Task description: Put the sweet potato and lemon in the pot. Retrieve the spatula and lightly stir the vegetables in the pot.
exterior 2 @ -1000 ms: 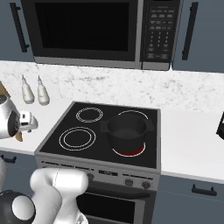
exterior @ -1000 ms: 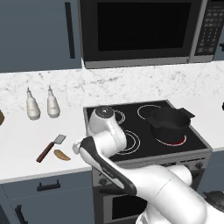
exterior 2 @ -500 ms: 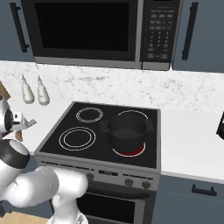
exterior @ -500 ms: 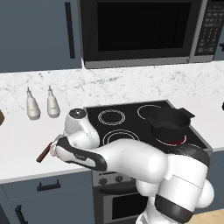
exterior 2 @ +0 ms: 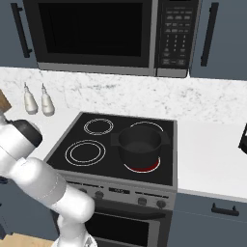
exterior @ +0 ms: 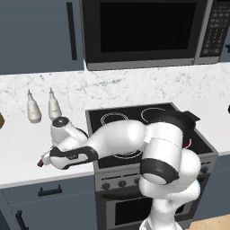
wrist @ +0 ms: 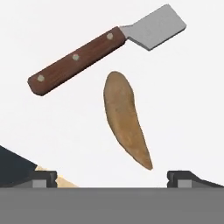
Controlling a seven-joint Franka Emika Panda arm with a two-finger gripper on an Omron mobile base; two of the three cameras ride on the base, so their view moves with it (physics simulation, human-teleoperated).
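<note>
In the hand view the orange-brown sweet potato (wrist: 124, 122) lies on the white counter, straight ahead of my gripper (wrist: 113, 177). The gripper is open, its fingertips (wrist: 43, 177) wide apart and holding nothing. Just beyond the tuber lies the spatula (wrist: 87, 52), with its brown handle to the left and its grey blade to the right. In the left base view my hand hangs low over the counter left of the stove, and one end of the spatula handle (exterior: 41, 162) peeks out beside it. The dark pot (exterior 2: 140, 144) stands on the stove's front right burner. The lemon is out of view.
Two white bottles (exterior: 32, 110) stand against the back wall left of the stove (exterior 2: 116, 149). The burner under the pot glows red (exterior 2: 144, 167). A microwave (exterior 2: 96, 34) hangs above the stove. The counter's front edge runs close below my hand.
The arm has swung left off the stove and dropped low over the counter, now covering the sweet potato and most of the spatula in the left base view. The gripper stays open.
</note>
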